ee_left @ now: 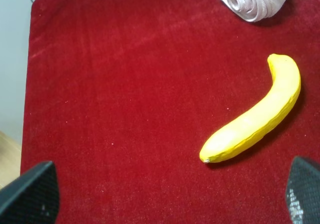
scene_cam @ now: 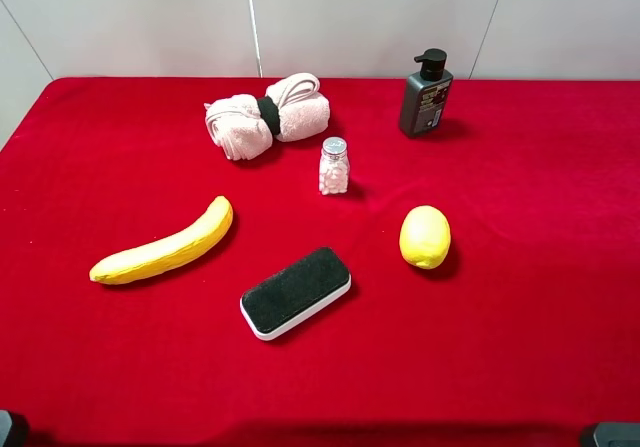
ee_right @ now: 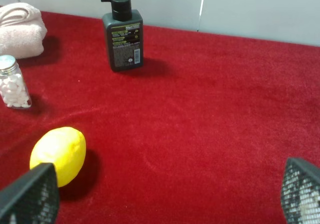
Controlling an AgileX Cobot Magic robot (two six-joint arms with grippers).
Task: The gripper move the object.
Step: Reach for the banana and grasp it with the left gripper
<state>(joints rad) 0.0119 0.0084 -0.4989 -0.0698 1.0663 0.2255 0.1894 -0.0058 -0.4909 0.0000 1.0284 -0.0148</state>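
Banana (scene_cam: 165, 245): lies flat on the red cloth (scene_cam: 520, 317), front left, apart from the black eraser (scene_cam: 296, 291).
Left gripper (ee_left: 167, 204): fingers spread wide, empty, above the cloth near the banana.
Right gripper (ee_right: 165, 199): spread wide, empty, near the lemon (ee_right: 58, 155).

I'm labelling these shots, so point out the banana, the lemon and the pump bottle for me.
banana (scene_cam: 165, 249), exterior high view, middle of its curved body.
lemon (scene_cam: 425, 236), exterior high view, centre of its skin.
pump bottle (scene_cam: 427, 103), exterior high view, its front label.
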